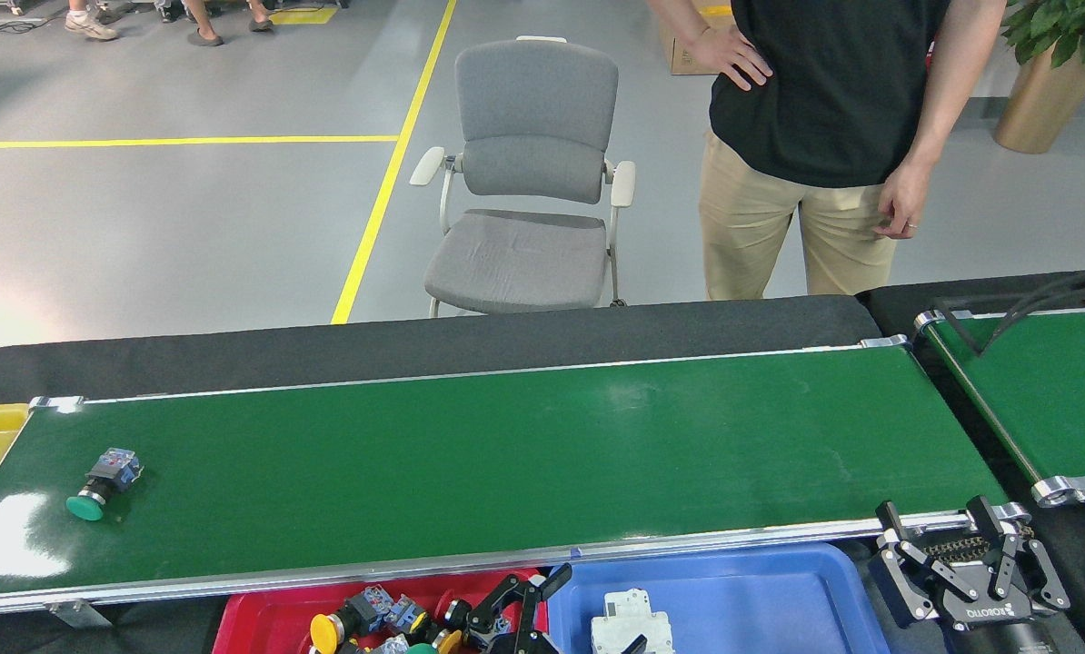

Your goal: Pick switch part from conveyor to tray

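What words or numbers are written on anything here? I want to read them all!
"ROBOTIQ": on the right tool, printed upside down in this view.
White breaker in the blue tray: a small label, too small to read.
Green push-button switch on the conveyor: markings too blurred to read.
Nothing else readable.
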Robot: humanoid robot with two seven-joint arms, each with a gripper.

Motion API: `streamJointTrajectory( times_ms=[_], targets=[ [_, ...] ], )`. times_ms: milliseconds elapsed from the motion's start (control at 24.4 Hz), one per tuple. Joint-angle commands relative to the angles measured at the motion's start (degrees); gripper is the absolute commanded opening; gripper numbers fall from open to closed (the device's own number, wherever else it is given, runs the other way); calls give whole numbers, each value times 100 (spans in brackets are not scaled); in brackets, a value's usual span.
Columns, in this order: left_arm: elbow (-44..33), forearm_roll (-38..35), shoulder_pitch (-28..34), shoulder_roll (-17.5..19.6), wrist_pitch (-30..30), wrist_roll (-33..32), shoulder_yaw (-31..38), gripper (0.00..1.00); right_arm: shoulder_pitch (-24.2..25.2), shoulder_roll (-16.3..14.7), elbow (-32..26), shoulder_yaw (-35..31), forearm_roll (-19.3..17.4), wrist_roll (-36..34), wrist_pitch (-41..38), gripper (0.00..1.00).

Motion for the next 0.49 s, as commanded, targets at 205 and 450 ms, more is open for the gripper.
streamJointTrajectory(
  times_ms=[205,450],
  targets=[
    [34,238,185,499,-44,233,3536,100,-2,-35,-73,-118,-21,-2,-46,100],
    [974,695,519,850,-1116,233,4969,100,-2,71,-73,-127,-74,516,-28,100]
  ],
)
